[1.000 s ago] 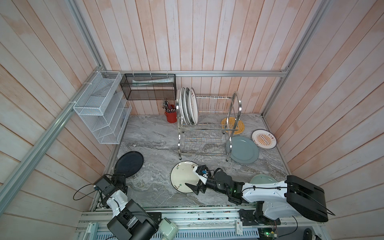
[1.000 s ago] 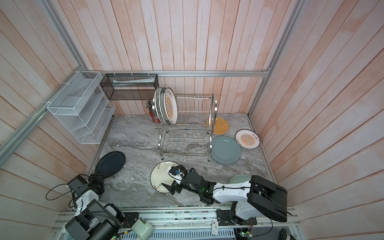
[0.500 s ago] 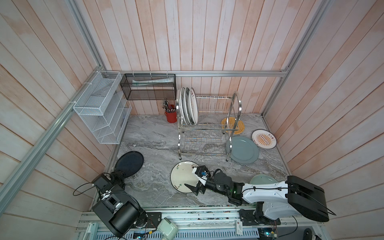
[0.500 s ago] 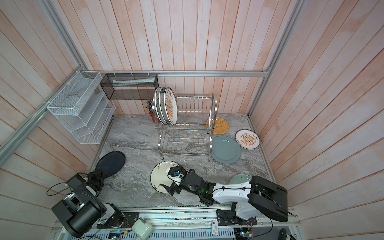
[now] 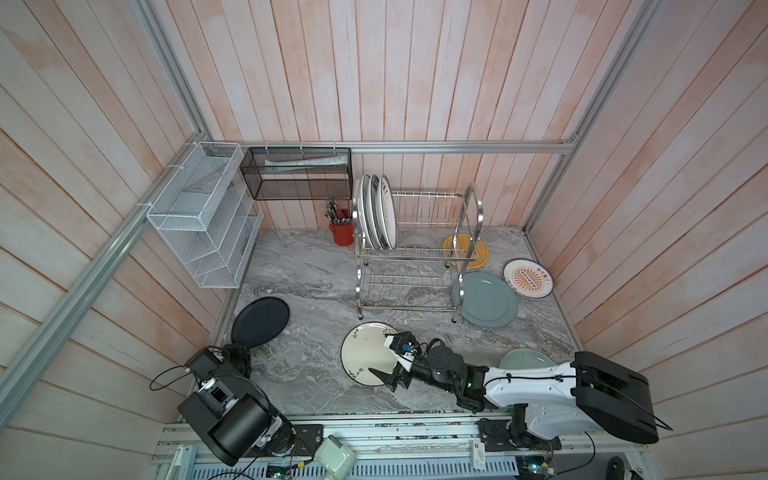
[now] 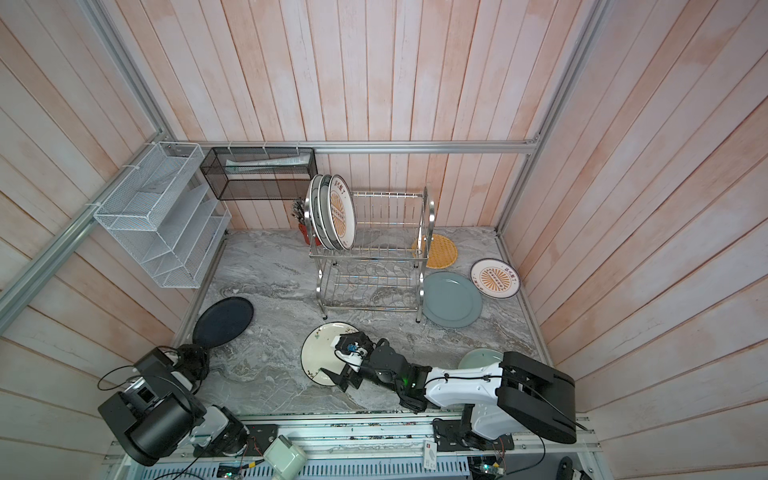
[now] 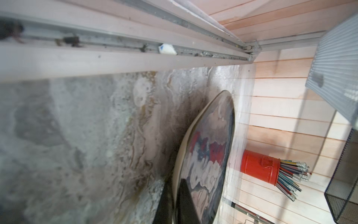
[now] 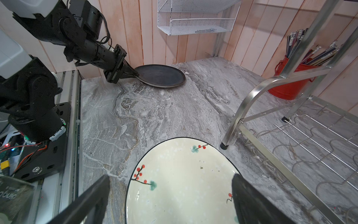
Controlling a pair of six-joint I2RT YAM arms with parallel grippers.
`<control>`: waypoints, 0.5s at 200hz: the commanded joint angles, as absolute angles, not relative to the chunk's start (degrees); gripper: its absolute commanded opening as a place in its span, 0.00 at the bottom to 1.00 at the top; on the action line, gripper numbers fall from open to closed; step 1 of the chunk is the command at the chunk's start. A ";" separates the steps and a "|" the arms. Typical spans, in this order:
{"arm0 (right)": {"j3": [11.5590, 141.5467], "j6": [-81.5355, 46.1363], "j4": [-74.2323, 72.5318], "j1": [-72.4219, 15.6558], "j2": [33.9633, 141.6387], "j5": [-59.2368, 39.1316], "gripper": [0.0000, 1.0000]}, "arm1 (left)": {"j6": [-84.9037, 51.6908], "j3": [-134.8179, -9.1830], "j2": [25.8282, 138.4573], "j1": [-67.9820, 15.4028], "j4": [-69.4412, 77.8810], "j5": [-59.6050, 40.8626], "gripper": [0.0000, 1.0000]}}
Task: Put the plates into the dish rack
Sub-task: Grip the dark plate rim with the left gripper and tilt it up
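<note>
Plates (image 5: pixel 380 216) upright in top tier of dish rack (image 5: pixel 415 251); sticks (image 5: pixel 334 210) in red cup (image 5: pixel 342 236)

I have the dish rack (image 5: pixel 415 249) at the back, several plates (image 5: pixel 378 216) standing at its upper tier's left end, the front-left plate (image 5: pixel 259 321), the middle plate (image 5: pixel 361 353) before the rack, another plate (image 5: pixel 488 299) just at the rack's right

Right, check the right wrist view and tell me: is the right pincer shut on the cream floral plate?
No, the right pincer is wide open, jaws far apart above the cream floral plate.
</note>
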State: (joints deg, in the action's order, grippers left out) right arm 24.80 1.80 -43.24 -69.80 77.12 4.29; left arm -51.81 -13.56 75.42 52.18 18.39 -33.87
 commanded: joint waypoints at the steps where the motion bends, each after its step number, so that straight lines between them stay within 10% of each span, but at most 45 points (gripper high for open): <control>1: 25.95 2.71 -43.40 -70.40 76.82 5.26 0.98 | -53.47 -11.36 74.21 52.23 20.72 -36.31 0.00; 100: 26.28 3.73 -43.58 -70.91 77.90 7.00 0.98 | -58.20 -9.17 52.46 52.09 11.57 -43.77 0.00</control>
